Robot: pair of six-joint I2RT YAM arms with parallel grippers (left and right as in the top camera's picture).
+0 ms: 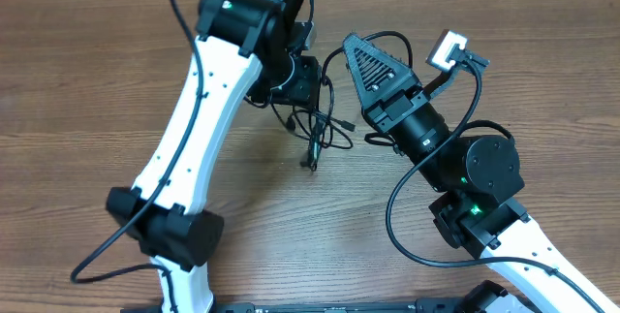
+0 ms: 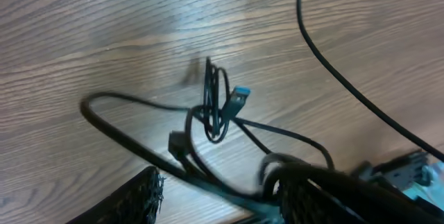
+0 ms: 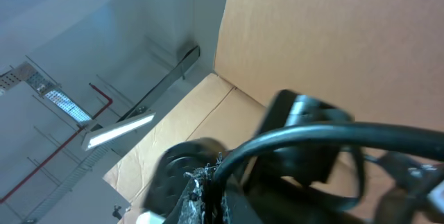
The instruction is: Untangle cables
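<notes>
While the left arm (image 1: 184,148) leans in from the near edge and bends down over the table's (image 1: 87,51) middle, the left gripper (image 2: 222,193) stands partly open above the cables (image 1: 315,124), which hang tangled there, strands running between its fingers (image 2: 135,200). One plug (image 2: 239,99) has a blue tip. The right gripper (image 1: 356,46) points upward beside the tangle, shut; whether it pinches a cord I cannot tell.

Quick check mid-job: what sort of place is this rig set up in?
Probably a lab or workshop in an industrial building: a wood-grain table, cardboard panels, and a bare ceiling with a strip light and a red pipe.
</notes>
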